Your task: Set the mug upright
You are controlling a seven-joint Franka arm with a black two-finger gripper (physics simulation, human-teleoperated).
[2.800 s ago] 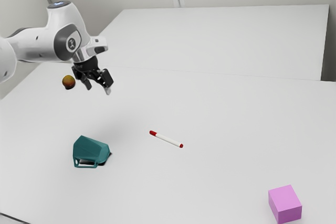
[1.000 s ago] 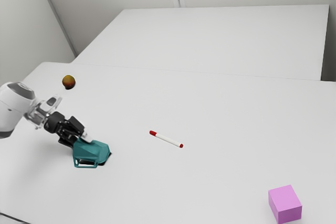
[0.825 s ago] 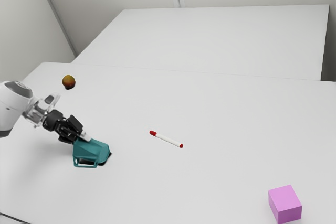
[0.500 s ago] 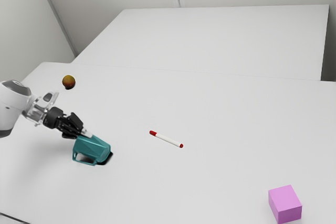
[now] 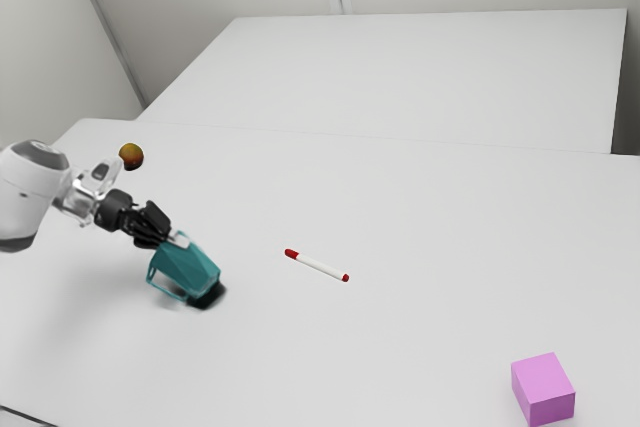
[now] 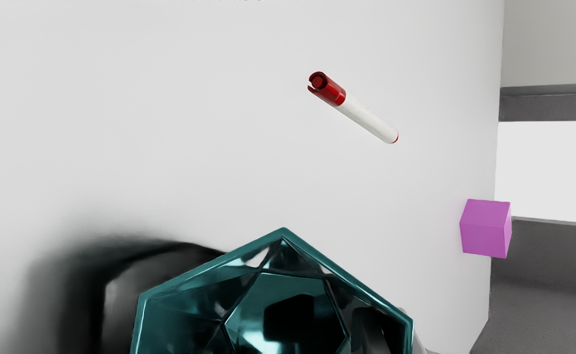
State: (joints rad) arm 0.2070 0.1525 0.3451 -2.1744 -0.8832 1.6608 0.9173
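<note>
Teal in the grasp: gripping the mug [image 5: 188, 267] by its mouth end with the pincer [image 5: 176, 239], low over the tabletop [image 5: 400, 197]. Holding it aslant, not upright, with the mouth raised toward the pincer and the base lower, toward the exterior view's right. Can make out the handle [image 5: 168, 293] along the lower side, and a dark shadow [image 5: 207, 299] close by the base. Cannot tell of any contact between base and tabletop. Looking, by the wrist view, straight into the many-sided mouth, glossy and dark inside. Can see a white marker [image 5: 318, 265] with red ends, lying apart from the mug toward the exterior view's right; well beyond it, nearer that camera, a pink-violet cube [image 5: 542, 388]. Also see a brownish-orange ball [image 5: 131, 155], beyond the pincer and apart.
</note>
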